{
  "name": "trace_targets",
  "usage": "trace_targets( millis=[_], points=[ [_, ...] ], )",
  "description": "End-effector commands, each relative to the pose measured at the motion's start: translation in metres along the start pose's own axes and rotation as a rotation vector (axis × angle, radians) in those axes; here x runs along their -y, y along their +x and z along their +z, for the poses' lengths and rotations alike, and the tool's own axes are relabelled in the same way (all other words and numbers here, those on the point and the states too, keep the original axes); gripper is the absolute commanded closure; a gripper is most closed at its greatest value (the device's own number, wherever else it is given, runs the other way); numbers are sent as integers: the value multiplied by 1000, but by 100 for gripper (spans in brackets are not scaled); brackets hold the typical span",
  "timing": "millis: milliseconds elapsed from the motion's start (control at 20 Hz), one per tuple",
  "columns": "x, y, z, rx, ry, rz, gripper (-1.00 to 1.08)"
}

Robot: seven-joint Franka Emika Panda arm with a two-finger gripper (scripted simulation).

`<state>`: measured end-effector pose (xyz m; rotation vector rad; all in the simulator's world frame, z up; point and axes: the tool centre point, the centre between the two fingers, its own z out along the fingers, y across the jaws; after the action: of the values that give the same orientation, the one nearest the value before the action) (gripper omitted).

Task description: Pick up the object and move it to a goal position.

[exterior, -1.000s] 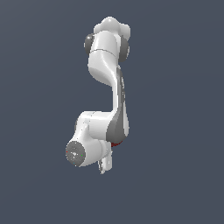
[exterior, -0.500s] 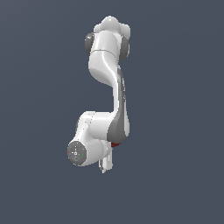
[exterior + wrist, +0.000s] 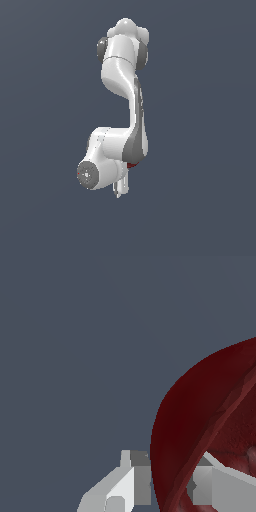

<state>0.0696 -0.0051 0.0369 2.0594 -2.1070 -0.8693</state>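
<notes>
The dark red object (image 3: 210, 426) sits mostly hidden behind the arm, seemingly tilted.

Glossy white arm (image 3: 120, 75), grey joints.

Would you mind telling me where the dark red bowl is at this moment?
In the exterior view only a sliver of the dark red bowl shows, tucked behind the arm's wrist. In the wrist view it looms large, right at the gripper.

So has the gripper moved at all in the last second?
Barely, if at all: the gripper hangs in the same spot of the exterior view's frame, with no fixed landmark to judge against.
</notes>
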Motion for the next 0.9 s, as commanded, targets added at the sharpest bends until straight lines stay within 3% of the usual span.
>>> trace_targets(
  millis=[0, 450, 850],
  points=[
    [-1, -3, 0, 0, 0, -1, 108],
    [-12, -26, -4, 0, 0, -1, 108],
    [-39, -84, -14, 0, 0, -1, 108]
  ],
)
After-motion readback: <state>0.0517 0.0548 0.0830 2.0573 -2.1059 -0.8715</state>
